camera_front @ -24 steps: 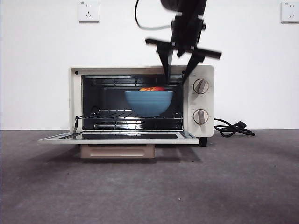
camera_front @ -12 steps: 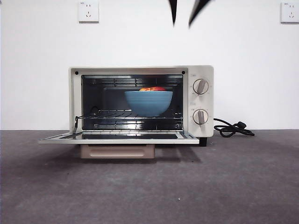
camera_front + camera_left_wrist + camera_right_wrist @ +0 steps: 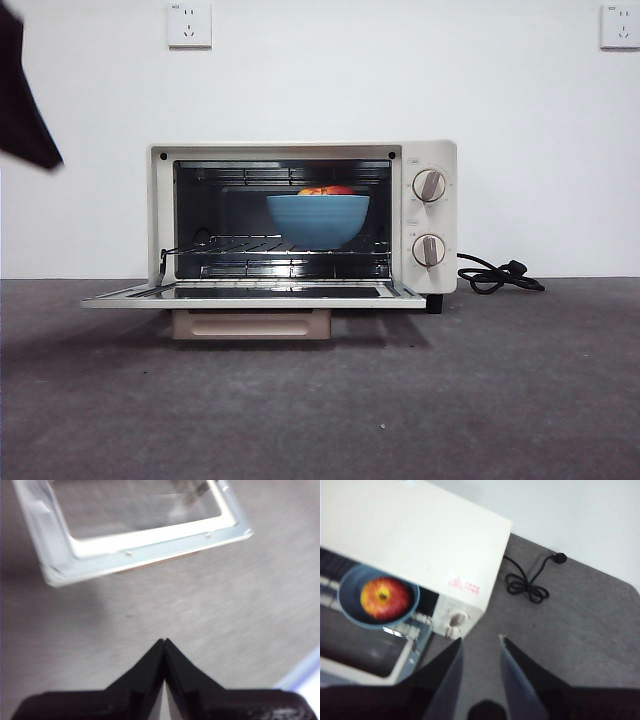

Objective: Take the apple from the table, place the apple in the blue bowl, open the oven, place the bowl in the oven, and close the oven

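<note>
The cream-white oven (image 3: 300,225) stands on the table (image 3: 480,390) with its glass door (image 3: 255,293) folded down flat. On the rack inside sits the blue bowl (image 3: 318,219), and the red apple (image 3: 327,190) peeks over its rim. From high up, the right wrist view shows the apple (image 3: 384,598) lying in the bowl (image 3: 350,611) under the oven top (image 3: 415,545). My right gripper (image 3: 480,640) is open and empty, well above the oven's knob side. My left gripper (image 3: 164,641) is shut and empty, hovering over the table in front of the lowered door (image 3: 140,545). A dark arm part (image 3: 25,110) enters the front view at the upper left.
A black cord (image 3: 495,275) lies coiled on the table right of the oven, also in the right wrist view as cord (image 3: 525,582). Two knobs (image 3: 430,185) are on the oven's right panel. Wall sockets (image 3: 189,24) are on the white wall behind.
The open gripper that hung in front of the oven's upper right has risen out of the front view. A dark arm part has come in at the upper left edge.
</note>
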Robot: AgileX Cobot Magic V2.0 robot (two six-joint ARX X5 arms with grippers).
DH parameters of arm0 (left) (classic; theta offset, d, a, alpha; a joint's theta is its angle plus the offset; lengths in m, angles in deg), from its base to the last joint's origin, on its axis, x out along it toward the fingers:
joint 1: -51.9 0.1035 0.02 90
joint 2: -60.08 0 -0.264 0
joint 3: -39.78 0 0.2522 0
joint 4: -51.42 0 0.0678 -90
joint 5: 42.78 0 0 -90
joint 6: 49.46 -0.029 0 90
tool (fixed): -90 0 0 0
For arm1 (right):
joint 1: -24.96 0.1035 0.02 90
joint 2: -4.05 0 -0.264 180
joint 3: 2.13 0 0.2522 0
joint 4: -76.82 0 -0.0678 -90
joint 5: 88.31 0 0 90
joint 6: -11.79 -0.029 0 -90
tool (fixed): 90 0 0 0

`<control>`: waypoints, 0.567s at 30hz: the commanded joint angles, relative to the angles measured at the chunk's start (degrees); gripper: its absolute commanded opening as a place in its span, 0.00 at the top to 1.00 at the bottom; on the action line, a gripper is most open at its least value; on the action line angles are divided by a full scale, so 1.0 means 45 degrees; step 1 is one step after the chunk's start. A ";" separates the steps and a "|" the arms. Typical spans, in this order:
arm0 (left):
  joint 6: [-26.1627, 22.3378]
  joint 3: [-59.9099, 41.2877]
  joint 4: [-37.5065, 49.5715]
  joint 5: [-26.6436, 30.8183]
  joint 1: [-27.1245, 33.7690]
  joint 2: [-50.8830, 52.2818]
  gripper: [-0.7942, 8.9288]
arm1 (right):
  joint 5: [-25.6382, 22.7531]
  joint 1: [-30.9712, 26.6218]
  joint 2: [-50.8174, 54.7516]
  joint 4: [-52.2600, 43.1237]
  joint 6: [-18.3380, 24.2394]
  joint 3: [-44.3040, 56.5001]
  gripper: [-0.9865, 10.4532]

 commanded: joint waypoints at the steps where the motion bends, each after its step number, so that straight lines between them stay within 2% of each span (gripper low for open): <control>1: 0.0748 -0.0792 0.1020 -0.1851 0.1112 -0.0831 0.93 | 0.0155 0.0010 0.0563 0.0277 0.0753 0.0087 0.85; 4: 0.0743 -0.0894 0.1423 -0.2098 0.1933 -0.1851 0.93 | 0.0389 0.0005 0.1205 0.0238 0.0991 0.0248 0.92; 8: 0.1753 -0.0894 0.2973 -0.3181 0.2676 -0.3269 0.93 | 0.0889 -0.0005 0.2016 0.0155 0.0986 0.0515 0.93; 11: 0.2229 -0.0894 0.3555 -0.3288 0.2764 -0.4323 0.93 | 0.0981 -0.0005 0.2710 0.0092 0.0986 0.1141 0.93; 17: 0.2550 -0.0894 0.4143 -0.3371 0.2764 -0.5897 0.93 | 0.0991 -0.0005 0.4813 -0.1540 0.0971 0.4488 0.93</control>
